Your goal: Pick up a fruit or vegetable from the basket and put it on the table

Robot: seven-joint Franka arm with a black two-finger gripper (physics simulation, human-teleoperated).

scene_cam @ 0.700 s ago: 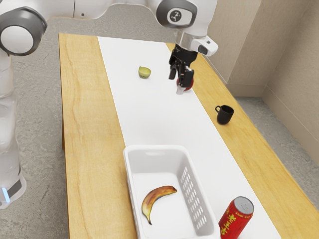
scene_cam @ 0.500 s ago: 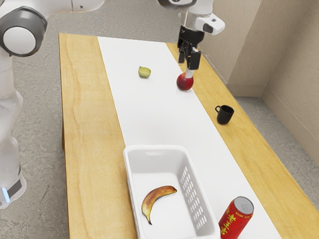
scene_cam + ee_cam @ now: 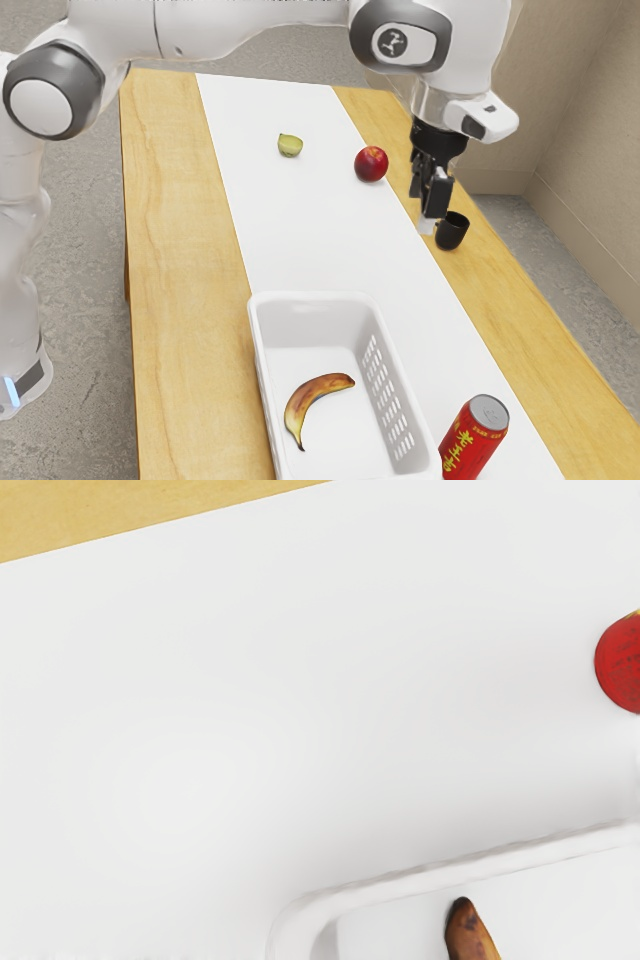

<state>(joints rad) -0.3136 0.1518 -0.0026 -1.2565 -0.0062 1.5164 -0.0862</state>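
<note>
Exterior view: my pincer (image 3: 428, 210) hangs near the black mug (image 3: 451, 232), well apart from the basket (image 3: 345, 318). I see nothing held in it, but cannot tell whether it is apart or together. The banana (image 3: 305, 397) lies on the basket's floor, its pick still to be made. The apple (image 3: 371, 164) is already on the table (image 3: 185, 250), so the banana is my target. I judge this the approach step: carry across toward the basket, staying above the rim and wide of the red can (image 3: 472, 442).

Wrist view: the banana's dark end peeks out inside the rim. I should centre over its middle, turn to straddle its narrow width, then descend.
</note>
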